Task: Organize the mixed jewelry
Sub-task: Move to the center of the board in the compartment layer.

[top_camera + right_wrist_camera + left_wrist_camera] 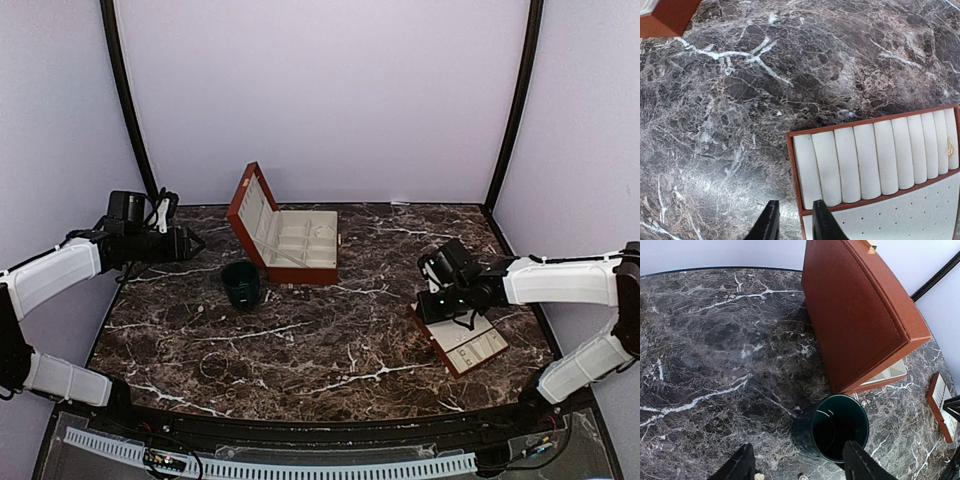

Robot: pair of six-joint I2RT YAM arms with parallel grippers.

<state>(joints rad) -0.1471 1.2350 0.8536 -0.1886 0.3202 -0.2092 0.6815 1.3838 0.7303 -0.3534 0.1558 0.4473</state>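
Overhead view: the left pincer (190,243) hangs above the left edge of the table (330,340), beyond the green cup (241,283) and the open box (285,235). The right pincer (430,300) hovers over a corner of the slotted tray (470,345). The jewelry (758,476) is too small to make out from here.

Left wrist view: jaws wide, empty. Two pale specks lie on the marble between the fingers, just beside the cup. A thin pale arc shows inside the cup; whether it is a ring or a glint cannot be told.

Right wrist view: jaws narrow, nothing visible between them, poised at the tray's corner. One gold piece (950,148) sits in the end slot, well apart from the pincer.

Handling, by judgement: the pieces are light, hard and slippery, and likely to skid on polished stone. Pinch each across its thin edge, fingertips only.
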